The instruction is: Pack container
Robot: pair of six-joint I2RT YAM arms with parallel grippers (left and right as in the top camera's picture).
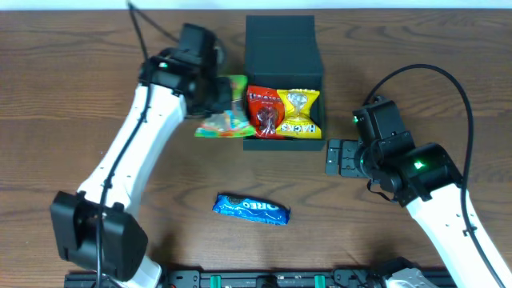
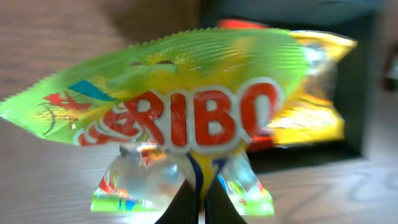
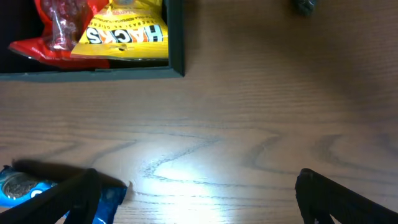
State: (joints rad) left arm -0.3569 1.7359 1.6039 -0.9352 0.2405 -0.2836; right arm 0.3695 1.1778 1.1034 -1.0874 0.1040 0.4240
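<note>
The dark container (image 1: 314,145) sits at the back centre with its flap lid (image 1: 282,42) open behind it. Inside lie a red snack packet (image 1: 264,112) and a yellow Hacks packet (image 1: 301,114); both also show in the right wrist view (image 3: 124,34). My left gripper (image 1: 220,96) is shut on a green Haribo packet (image 1: 224,112) and holds it just left of the container's left wall. In the left wrist view the packet (image 2: 180,112) fills the frame, pinched between the fingers (image 2: 200,208). My right gripper (image 1: 334,158) is open and empty, to the right of the container.
A blue Oreo packet (image 1: 251,209) lies on the wooden table in front of the container; its end shows in the right wrist view (image 3: 37,190). A black rail runs along the table's front edge (image 1: 264,280).
</note>
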